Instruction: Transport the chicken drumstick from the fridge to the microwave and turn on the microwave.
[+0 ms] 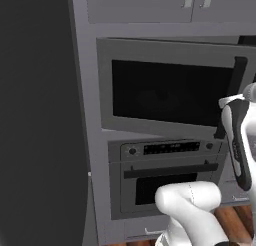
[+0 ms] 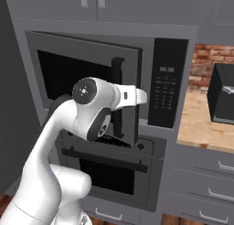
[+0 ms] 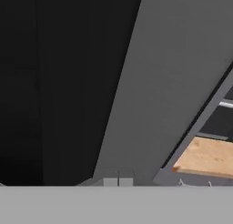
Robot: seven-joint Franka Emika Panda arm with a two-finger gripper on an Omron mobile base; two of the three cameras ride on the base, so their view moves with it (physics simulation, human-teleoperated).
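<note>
Microwave (image 2: 91,82) door (image 1: 170,92) hangs slightly ajar, arm's hand pressed up by its handle (image 2: 118,100). Chicken drumstick not visible; probably inside already. Fingers' state: cannot tell. Left, I judge: shut door, press keypad (image 2: 167,89).

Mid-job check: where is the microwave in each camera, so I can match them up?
Left base view: microwave at centre, dark window towards the camera.
Right base view: upper left, door ajar, keypad on its right.
Hand view: a dark pane beside a grey band, close up; cannot tell if it is the door.
Shared landmark: oven directly below, both base views.
</note>
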